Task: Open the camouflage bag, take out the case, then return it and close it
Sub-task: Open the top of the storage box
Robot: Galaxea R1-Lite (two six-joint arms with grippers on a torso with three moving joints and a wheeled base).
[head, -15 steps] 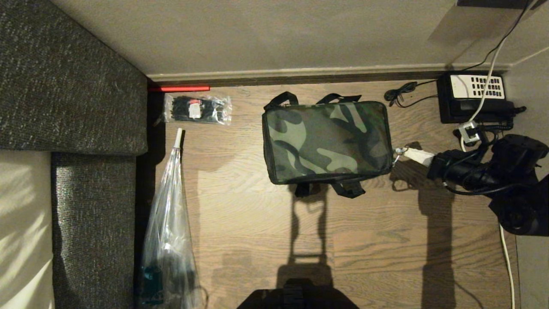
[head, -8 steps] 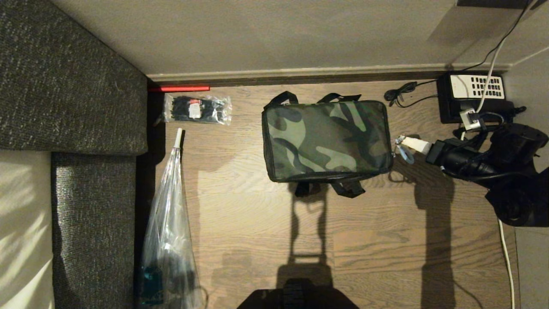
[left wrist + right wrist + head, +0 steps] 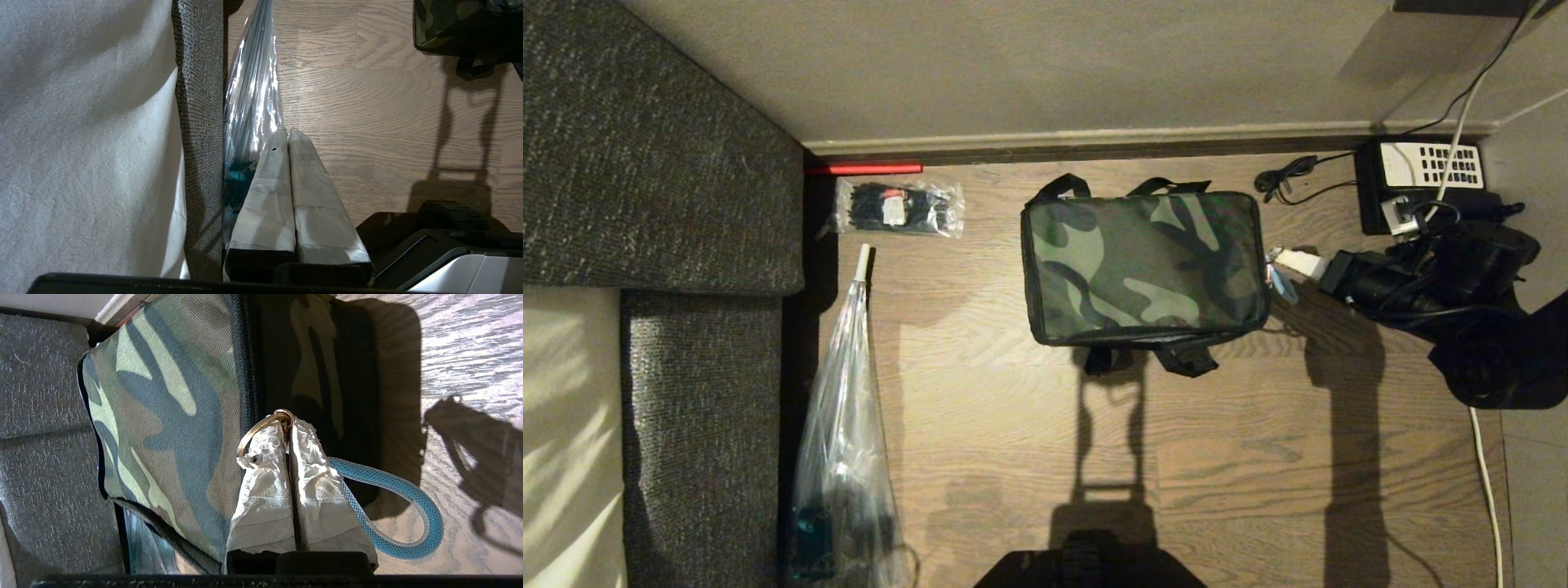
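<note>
Green camouflage bag point(image 3: 1143, 268) lies partly unzipped on the wood floor point(image 3: 1029, 457), black straps at both long sides. Right gripper point(image 3: 288, 425) pinches its zipper ring point(image 3: 261, 426) at the bag's right end; left gripper point(image 3: 287, 135) hangs pressed together.

A small clear packet of black ties point(image 3: 898, 208) lies on the wood floor point(image 3: 1013, 425) near the wall. A long clear plastic umbrella point(image 3: 845, 441) lies beside the grey sofa point(image 3: 662, 163). A black phone point(image 3: 1425, 184) sits in the far right corner.
</note>
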